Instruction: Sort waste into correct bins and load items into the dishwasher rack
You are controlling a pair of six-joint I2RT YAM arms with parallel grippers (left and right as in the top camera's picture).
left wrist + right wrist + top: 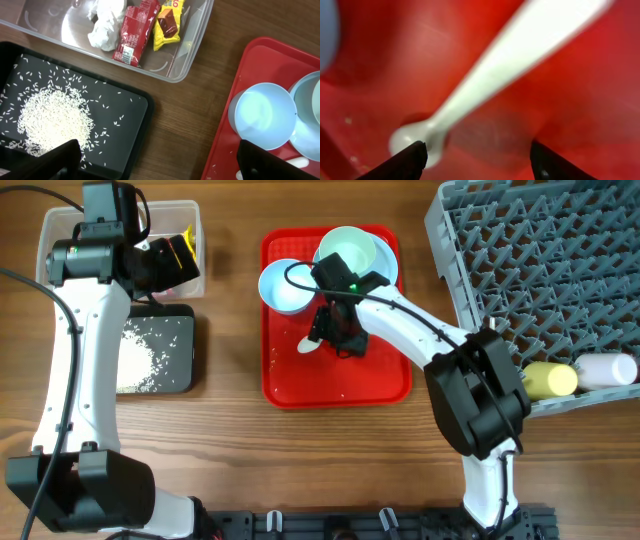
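Nearest the robot on its left, a black tray [135,125] holds a heap of white rice grains [50,120], with loose ones scattered around the heap. To its right lies the red tray [340,392], with a few grains on its floor. The white spoon [485,85] lies flat on it. The right gripper [477,160] hangs low over the spoon, its jaws partly open. One finger [405,160] is just beside the spoon's rounded end and the other stands well apart from it. The gripper holds nothing.

Further right, a yellow cup [550,380] and a white cup [608,368] lie side by side at the near edge of the grey dishwasher rack [540,250].

Beyond the spoon, one light blue bowl [265,115] sits on the red tray. A second bowl [350,252] sits beside it on a light blue plate [388,265].

Farthest back on the left is the clear tub [195,55]. Inside it lie a crumpled tissue [105,25], a red wrapper [135,32] and a yellow wrapper [167,22], side by side. The left gripper [168,258] hovers above the tub's right end. Its jaws are spread wide and hold nothing.
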